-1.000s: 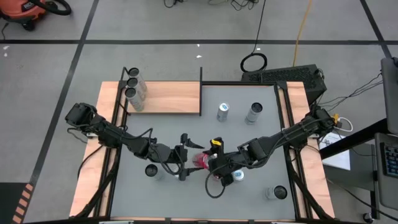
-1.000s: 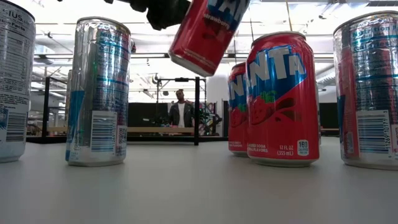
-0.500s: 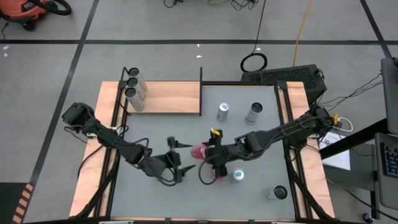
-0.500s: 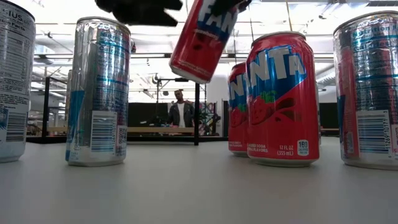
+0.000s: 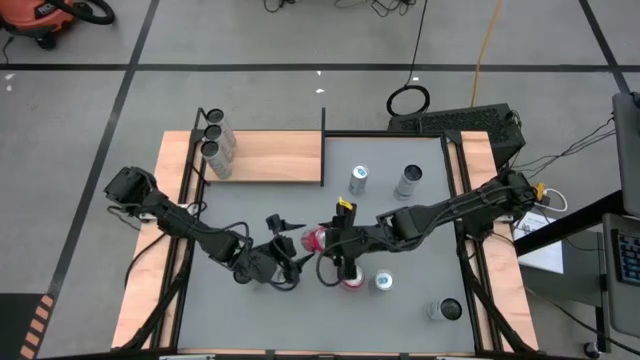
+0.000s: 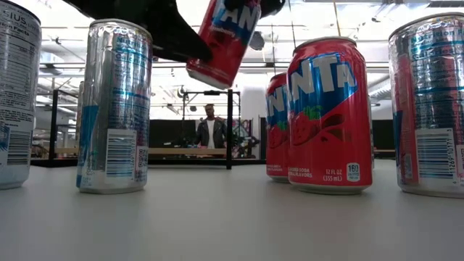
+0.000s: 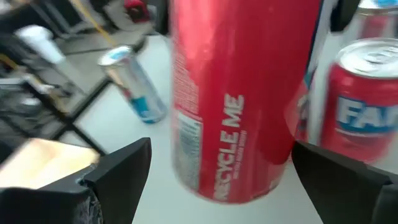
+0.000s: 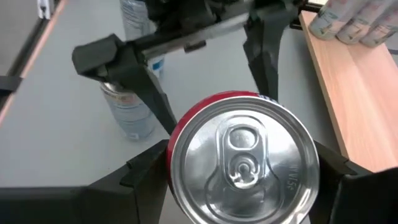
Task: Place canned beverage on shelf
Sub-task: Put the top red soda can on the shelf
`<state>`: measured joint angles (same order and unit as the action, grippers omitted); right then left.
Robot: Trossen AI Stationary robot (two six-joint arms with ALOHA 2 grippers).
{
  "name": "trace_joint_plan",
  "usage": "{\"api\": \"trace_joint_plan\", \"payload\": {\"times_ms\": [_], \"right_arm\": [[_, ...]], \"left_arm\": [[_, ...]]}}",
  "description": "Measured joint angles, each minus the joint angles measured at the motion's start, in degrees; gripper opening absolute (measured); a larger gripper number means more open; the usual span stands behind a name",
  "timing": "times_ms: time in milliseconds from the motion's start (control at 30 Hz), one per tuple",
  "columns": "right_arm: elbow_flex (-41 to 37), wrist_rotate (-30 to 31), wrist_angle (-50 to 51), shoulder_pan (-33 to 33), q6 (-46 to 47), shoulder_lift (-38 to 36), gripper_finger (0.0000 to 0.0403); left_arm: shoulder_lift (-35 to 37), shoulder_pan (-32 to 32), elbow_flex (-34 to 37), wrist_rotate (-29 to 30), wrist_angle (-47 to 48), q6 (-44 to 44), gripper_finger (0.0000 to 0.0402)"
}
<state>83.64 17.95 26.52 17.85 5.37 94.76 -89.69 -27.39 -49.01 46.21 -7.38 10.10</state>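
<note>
High view shows the right gripper [image 5: 330, 243] clamped on a red can [image 5: 316, 240], holding it tilted in the air above the middle of the grey table [image 5: 400, 215]. The left gripper [image 5: 290, 237] is right beside it, fingers spread wide on each side of the can. The shelf [image 5: 270, 158] is well apart, at the far left corner.

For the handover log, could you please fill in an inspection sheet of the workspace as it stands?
Surface: grey table, wooden side strips.
Job's things: red can in the air, tilted; shelf carries three silver cans at one end.
Clutter: loose silver and red cans on the table.
Grippers: right gripper shut on the red can; left gripper open around it.
Cables: loops along both arms; more on the floor.
Surroundings: a person stands far behind.
</note>
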Motion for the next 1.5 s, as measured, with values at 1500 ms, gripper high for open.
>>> {"api": "trace_joint_plan", "payload": {"times_ms": [1500], "right_arm": [[0.1,-7.6,0.9,0.0,-7.8,-0.1,0.0277]], "left_arm": [[-1.1,3.3,0.0,-15.9,-5.9,-4.0,0.0281]]}}
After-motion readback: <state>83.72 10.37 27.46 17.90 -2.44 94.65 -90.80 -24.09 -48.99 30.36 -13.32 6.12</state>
